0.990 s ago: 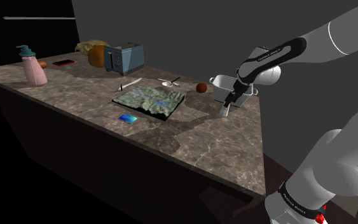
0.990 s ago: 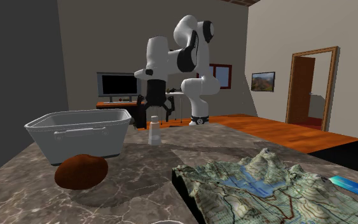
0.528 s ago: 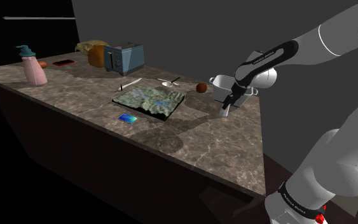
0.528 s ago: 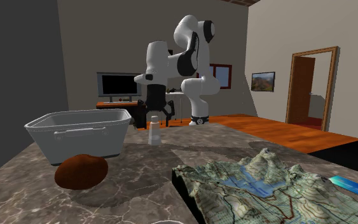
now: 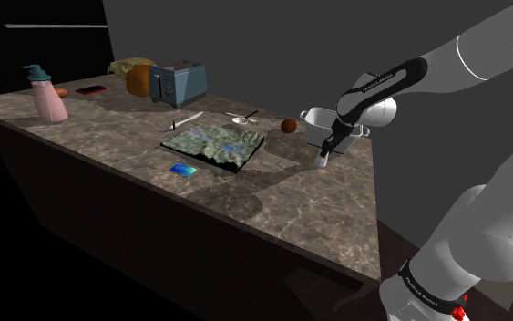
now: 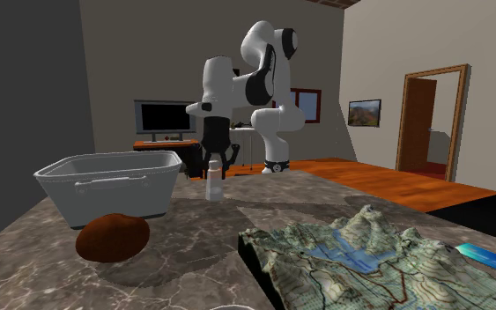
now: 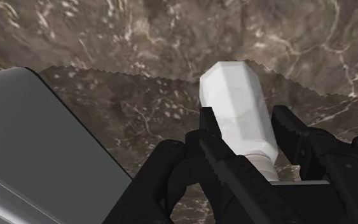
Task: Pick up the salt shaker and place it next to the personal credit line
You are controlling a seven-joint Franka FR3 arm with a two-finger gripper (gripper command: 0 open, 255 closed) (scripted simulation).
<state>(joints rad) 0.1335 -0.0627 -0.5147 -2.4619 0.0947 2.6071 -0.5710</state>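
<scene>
Item: salt shaker [image 7: 231,89], white, upright on the counter [image 5: 272,196], standing between the fingers of the pincer [image 7: 244,114].

Pincer: closed on the shaker's upper body, both fingers against its sides as far as I can judge.

Adjacent: grey bin [image 5: 316,119], just beside the pincer.

Destination: blue card [image 5: 183,170], flat on the counter, well apart from the pincer, on the far side of the relief-map block [image 5: 214,144].

Status: approach done, grip apparently made. Outstanding: lift, carry past the block, set down beside the card.

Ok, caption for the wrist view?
Hand clasping the white salt shaker on the marbled counter, beside the grey tub.
</scene>
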